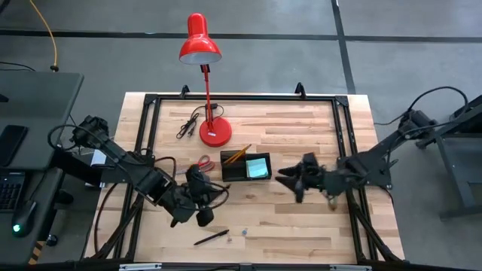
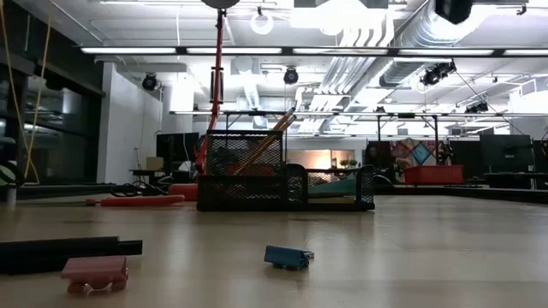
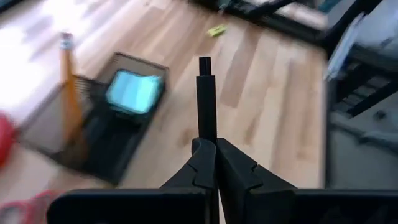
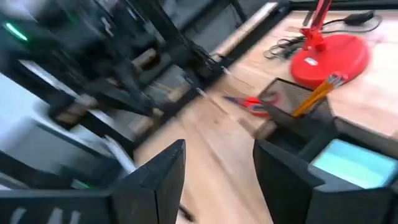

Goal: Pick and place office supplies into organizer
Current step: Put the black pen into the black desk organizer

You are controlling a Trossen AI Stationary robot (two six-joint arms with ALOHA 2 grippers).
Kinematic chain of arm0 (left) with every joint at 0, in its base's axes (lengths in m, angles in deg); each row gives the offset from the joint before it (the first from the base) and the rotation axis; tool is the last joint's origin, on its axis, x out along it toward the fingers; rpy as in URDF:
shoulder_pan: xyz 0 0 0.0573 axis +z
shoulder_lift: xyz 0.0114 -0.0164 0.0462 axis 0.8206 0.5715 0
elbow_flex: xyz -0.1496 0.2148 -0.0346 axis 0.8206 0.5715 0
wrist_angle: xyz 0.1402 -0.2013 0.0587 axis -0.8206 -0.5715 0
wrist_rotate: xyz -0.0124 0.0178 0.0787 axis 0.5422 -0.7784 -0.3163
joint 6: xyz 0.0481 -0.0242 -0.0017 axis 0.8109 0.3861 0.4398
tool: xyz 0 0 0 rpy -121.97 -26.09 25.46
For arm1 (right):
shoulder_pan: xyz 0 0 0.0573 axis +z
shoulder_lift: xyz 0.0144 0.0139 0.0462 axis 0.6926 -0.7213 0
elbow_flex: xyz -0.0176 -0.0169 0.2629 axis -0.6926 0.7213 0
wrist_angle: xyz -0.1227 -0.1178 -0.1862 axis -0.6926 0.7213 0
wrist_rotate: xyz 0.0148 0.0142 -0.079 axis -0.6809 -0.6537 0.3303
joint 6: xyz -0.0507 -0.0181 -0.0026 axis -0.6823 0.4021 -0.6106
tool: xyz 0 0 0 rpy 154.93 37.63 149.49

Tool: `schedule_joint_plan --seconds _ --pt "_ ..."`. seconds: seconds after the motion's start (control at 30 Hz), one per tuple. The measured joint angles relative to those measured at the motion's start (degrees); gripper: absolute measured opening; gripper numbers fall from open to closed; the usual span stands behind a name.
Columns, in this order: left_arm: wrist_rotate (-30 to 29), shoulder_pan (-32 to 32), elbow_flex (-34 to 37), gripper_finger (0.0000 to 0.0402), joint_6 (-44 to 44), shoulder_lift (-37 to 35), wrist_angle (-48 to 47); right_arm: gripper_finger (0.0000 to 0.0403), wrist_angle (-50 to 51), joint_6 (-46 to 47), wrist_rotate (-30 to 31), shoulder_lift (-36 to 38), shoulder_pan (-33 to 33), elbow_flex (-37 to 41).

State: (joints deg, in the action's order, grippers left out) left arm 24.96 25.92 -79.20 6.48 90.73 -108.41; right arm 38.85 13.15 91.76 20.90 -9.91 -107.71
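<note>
One black mesh organizer (image 1: 245, 166) with three compartments sits near the middle of the desk (image 1: 301, 226), just in front of the single red lamp's round base (image 1: 215, 132). Its teal-side compartment holds one teal sticky-note pad (image 1: 258, 167); another compartment holds orange pencils (image 1: 237, 154) leaning upright, two as far as can be counted. One pair of red-handled scissors (image 1: 204, 162) lies flat just to the left of the organizer. One black pen (image 1: 211, 237) lies on the desk well in front of the organizer, with two tiny blocks (image 1: 245, 232) beside it. A second black pen (image 3: 206, 99) stands clamped in the closed left gripper (image 1: 197, 197), which hangs to the front-left of the organizer. The right gripper (image 1: 295, 181) hovers just right of the organizer, fingers (image 4: 163, 177) apart and holding nothing. One black cord (image 1: 188, 124) lies left of the lamp base.
</note>
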Motion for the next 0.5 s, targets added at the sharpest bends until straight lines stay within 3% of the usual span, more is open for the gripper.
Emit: schedule_joint_plan --seconds 0.1,0.27,0.4,0.5 --pt "-0.73 2.15 -0.04 0.0 1.03 -1.33 -0.04 0.0189 -11.91 0.94 0.57 6.65 0.14 9.0" --pt "1.28 7.79 0.0 0.0 9.74 -3.23 6.1 0.0224 -35.24 -5.1 -4.34 10.82 -2.8 18.06" --pt "7.51 13.09 -0.09 0.0 17.65 -3.69 16.16 0.025 -36.87 -12.45 -4.83 10.05 -4.46 17.56" --pt "12.53 16.69 0.03 0.0 23.0 -3.55 24.68 0.0256 -34.37 -23.15 -2.79 9.26 -5.04 14.7"
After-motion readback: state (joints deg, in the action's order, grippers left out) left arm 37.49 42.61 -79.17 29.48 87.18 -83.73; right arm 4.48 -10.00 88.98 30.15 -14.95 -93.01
